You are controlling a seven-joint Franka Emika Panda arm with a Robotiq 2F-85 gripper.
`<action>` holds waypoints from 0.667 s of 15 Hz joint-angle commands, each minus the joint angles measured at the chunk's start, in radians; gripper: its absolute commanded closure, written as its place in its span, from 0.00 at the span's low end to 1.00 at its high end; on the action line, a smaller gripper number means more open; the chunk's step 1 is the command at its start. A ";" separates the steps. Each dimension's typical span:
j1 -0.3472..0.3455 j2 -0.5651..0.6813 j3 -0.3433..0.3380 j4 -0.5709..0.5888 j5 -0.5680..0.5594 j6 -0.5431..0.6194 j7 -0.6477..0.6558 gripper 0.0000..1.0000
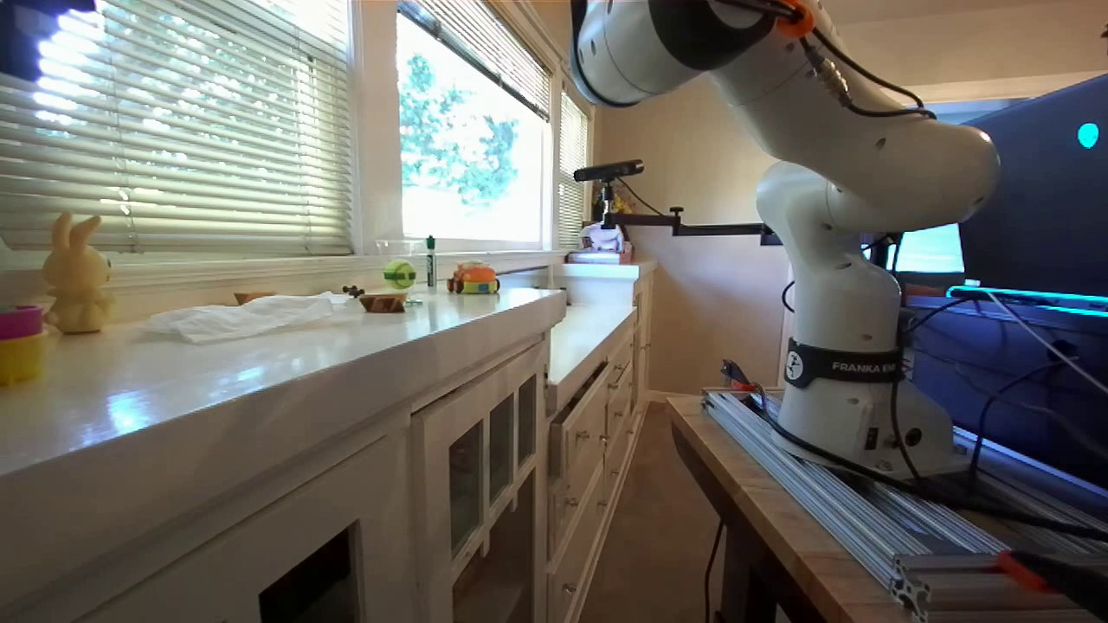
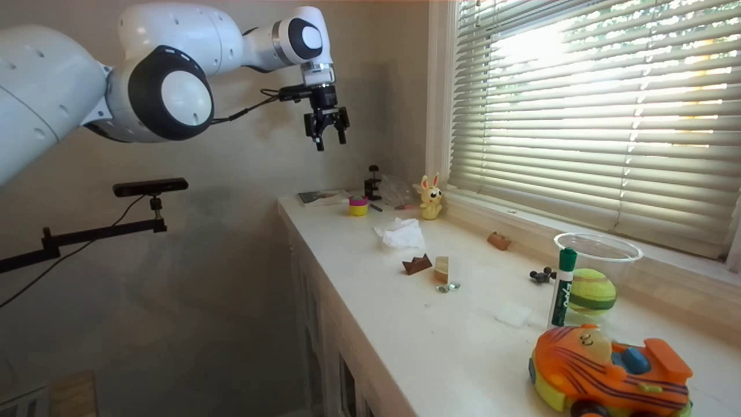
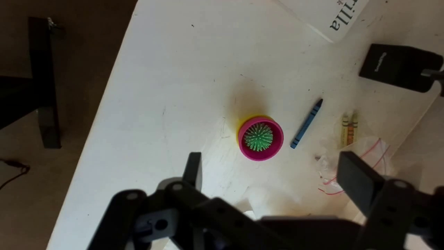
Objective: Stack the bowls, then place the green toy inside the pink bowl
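Green toy (image 3: 258, 136) in the pink bowl (image 3: 278, 138), well below the claw (image 2: 331, 141), jaws spread wide

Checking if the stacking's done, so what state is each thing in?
Gripper: open, holding nothing
Yellow bowl: bottom of the stack
Pink bowl: on top, mouth up
Green toy: inside the pink bowl
Clear cup: upright, striped ball inside
Marker: capped, upright
Rabbit figure: upright
Toy car: upright
Blue crayon: lying flat
Blinds: some lowered, one raised
Upper drawer: looks partly open
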 commanded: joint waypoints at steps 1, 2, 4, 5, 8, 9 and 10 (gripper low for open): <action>-0.003 -0.004 0.011 -0.006 -0.009 0.002 0.001 0.00; -0.003 -0.004 0.011 -0.006 -0.009 0.002 0.001 0.00; -0.003 -0.004 0.011 -0.006 -0.009 0.002 0.001 0.00; -0.003 -0.004 0.011 -0.006 -0.009 0.002 0.001 0.00; -0.003 -0.004 0.011 -0.006 -0.009 0.002 0.001 0.00; -0.003 -0.004 0.011 -0.006 -0.009 0.002 0.001 0.00; -0.007 -0.006 0.007 -0.010 -0.011 -0.008 0.007 0.00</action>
